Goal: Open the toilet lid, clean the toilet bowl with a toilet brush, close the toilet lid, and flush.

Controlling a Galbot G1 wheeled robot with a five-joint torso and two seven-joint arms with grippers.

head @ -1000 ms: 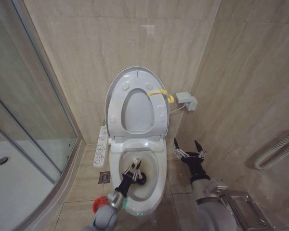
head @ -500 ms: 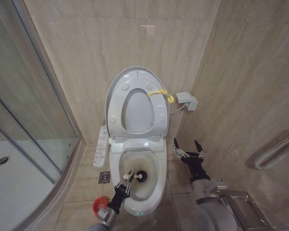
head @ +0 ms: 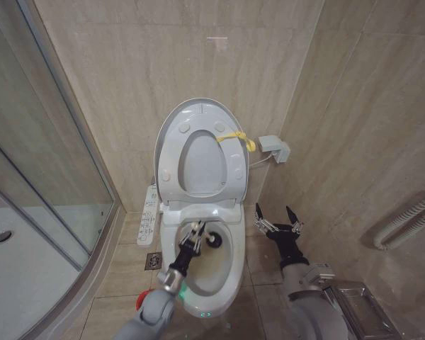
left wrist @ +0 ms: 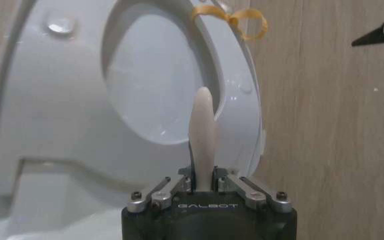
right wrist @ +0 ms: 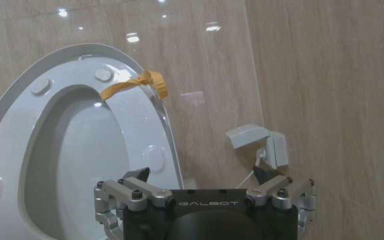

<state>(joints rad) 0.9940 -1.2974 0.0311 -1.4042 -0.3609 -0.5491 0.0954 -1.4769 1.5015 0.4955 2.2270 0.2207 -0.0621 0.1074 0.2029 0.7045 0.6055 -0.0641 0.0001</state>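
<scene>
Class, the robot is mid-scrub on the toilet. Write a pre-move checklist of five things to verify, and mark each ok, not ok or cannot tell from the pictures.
1. Toilet lid raised, leaning on the wall: ok.
2. Left gripper shut on the toilet brush, pale handle pinched between its fingers in the left wrist view: ok.
3. Brush head inside the toilet bowl, near its back: ok.
4. Right gripper open, holding nothing, apart from the bowl on the right: ok.
5. Staining gone from the bowl: cannot tell.
</scene>
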